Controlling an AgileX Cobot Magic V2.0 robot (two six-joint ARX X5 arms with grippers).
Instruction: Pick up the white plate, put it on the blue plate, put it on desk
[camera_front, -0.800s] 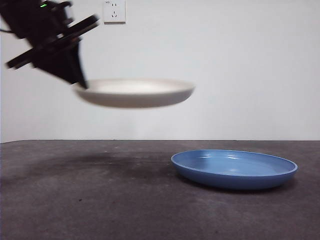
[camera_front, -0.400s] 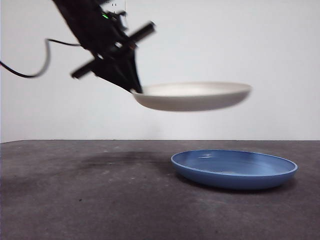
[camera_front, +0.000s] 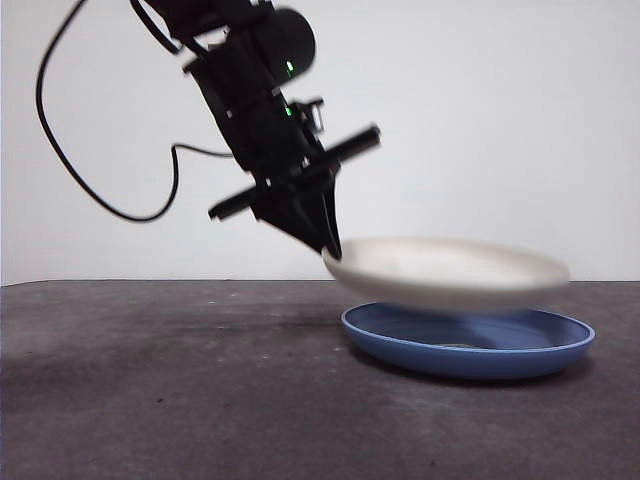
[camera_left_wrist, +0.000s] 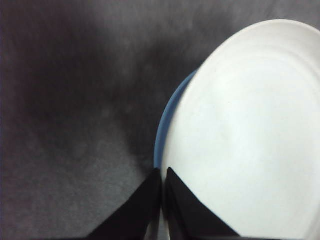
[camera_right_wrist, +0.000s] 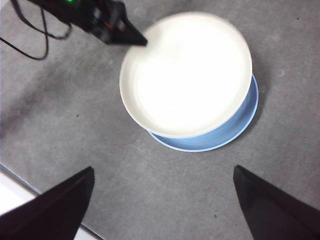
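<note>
Two plates (one white plate, one blue plate).

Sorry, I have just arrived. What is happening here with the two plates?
The left pincer is shut on the rim of the white plate and holds it just above the blue plate, which lies on the desk. In the front view the white plate looks slightly above the blue one, not yet resting in it. The right wrist view shows it sitting a little off-centre over the blue plate. The right pincer waits open and holds nothing.
</note>
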